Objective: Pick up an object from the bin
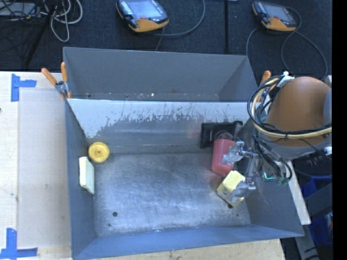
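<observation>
Far left on the floor of the grey metal bin (162,199), a yellow round disc (98,152) just beside a pale cream block (87,174) lying against the wall. Right of centre, a black flat object (216,134) on the back slope, a red cylinder (222,157) just below it, and a yellow block (231,183) nearer the front. Over these last two, the gripper (242,170), fingers spread apart, one beside the red cylinder, the other touching the yellow block.
</observation>
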Tool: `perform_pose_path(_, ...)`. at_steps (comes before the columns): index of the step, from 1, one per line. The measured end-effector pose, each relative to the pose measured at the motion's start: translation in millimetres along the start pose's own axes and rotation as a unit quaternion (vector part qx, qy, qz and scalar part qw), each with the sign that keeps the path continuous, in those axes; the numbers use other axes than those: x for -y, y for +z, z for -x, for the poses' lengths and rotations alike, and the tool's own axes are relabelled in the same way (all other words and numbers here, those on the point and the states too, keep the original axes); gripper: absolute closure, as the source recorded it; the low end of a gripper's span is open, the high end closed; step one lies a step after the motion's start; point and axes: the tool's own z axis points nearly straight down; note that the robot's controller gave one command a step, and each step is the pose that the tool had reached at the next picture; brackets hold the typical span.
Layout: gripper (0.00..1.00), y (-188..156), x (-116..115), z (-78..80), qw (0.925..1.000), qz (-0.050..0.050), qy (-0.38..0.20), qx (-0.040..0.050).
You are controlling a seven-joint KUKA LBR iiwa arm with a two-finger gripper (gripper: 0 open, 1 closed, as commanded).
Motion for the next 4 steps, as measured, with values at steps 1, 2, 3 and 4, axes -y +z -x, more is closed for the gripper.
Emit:
perform_pose_path(1, 0.00, -4, 0, 1.7, 1.0000, -0.001, -0.001, 0.0039)
perform_pose_path(2, 0.00, 20, 10, 15.3, 0.9997, 0.000, 0.023, 0.0085)
perform_pose_path(3, 0.00, 63, 13, 19.0, 0.9999, 0.000, -0.010, 0.0114)
perform_pose_path(4, 0.00, 103, 25, 24.4, 0.9879, 0.000, -0.155, 0.0034)
